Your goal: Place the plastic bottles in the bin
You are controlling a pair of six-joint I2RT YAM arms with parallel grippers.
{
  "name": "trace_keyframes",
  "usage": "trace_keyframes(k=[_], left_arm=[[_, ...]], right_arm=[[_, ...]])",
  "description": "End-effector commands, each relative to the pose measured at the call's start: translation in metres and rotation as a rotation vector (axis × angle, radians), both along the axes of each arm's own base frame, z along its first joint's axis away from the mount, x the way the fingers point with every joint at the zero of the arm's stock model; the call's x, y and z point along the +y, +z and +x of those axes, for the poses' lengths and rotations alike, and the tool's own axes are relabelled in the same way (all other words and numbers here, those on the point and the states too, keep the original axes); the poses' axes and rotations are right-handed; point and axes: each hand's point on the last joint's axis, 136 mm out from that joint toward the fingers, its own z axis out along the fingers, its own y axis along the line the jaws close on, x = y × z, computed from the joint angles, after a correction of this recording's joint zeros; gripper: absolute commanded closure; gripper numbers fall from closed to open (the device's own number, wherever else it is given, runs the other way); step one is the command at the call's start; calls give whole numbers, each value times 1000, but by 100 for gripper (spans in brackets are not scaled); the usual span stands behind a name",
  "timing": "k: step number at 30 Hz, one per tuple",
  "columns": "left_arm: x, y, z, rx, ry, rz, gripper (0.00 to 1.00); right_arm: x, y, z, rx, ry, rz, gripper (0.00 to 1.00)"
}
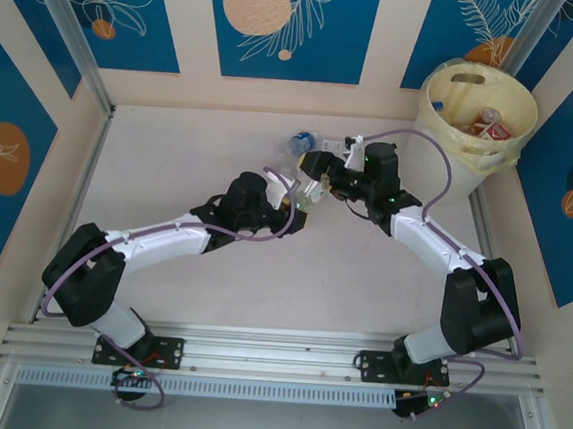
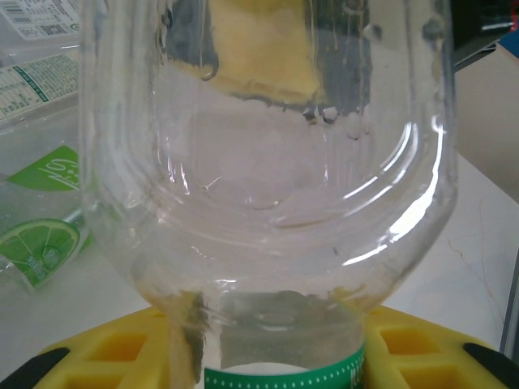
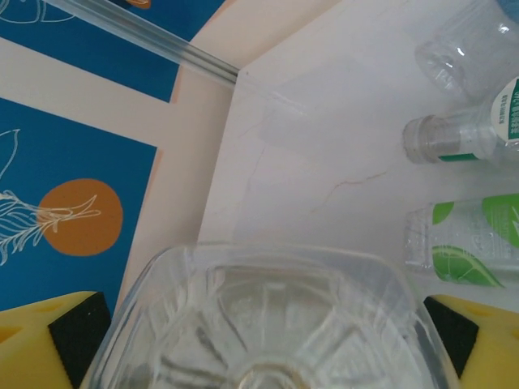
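My left gripper is shut on a round clear plastic bottle with a green-edged label, and its yellow fingers press it from both sides. The right gripper is wide open and closing on a square-bottomed clear bottle. Both meet at the table's middle back. More bottles lie on the table: a blue-capped one, a white-capped one, a leaf-labelled one and an open one. The cream-yellow bin stands at the back right, away from both grippers, with red-labelled bottles inside.
Flattened bottles with a lime label and printed labels lie left of the left gripper. Walls with blue panels and metal posts close in the table. The near half of the table is bare.
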Motion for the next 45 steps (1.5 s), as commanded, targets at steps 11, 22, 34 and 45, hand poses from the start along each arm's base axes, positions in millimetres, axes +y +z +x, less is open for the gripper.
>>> trace_keyframes(k=[11,22,34,45], left_arm=[[7,8,14,-57,78,44,100],[21,16,14,-79,127,62,25],[53,42,22,-161,293,-117,0],[131,25,39,-185,715,-94,0]], right_arm=[[9,11,-9,4,93,-64,34],[-10,15,-6,-12,57,-134,58],[-79,45,1,-122,-162,-217,60],[-143,105,-2,-320,-366,-347,61]])
